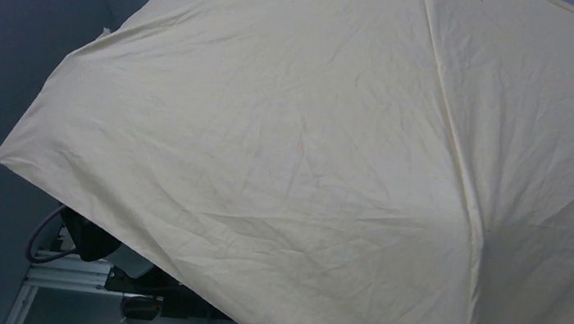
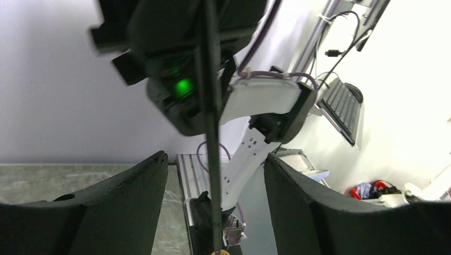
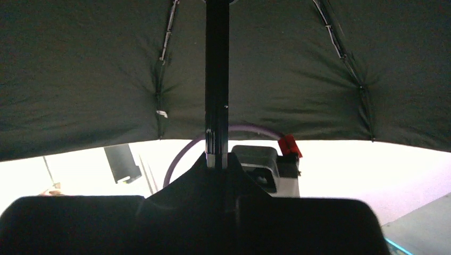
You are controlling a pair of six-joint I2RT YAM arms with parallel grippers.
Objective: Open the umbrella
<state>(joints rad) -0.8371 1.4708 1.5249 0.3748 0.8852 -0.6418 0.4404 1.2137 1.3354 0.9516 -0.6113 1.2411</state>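
umbrella [image 1: 309, 156] canopy toward overhead camera, shaft [image 3: 217, 79] straight from right fingers [image 3: 298, 223]

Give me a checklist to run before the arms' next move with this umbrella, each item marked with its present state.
1. Canopy spread: ok. The umbrella's cream canopy is stretched wide and fills the top view.
2. Ribs extended: ok as far as seen. The ribs run straight under the black lining.
3. Right tool gripping the shaft: ok. It is closed around it.
4. Left tool free of the shaft: ok. Its fingers stand apart on either side without touching.
5. Open position latched: cannot tell. No catch is visible.
6. Space under the canopy: cannot tell. The fabric blocks the top view.
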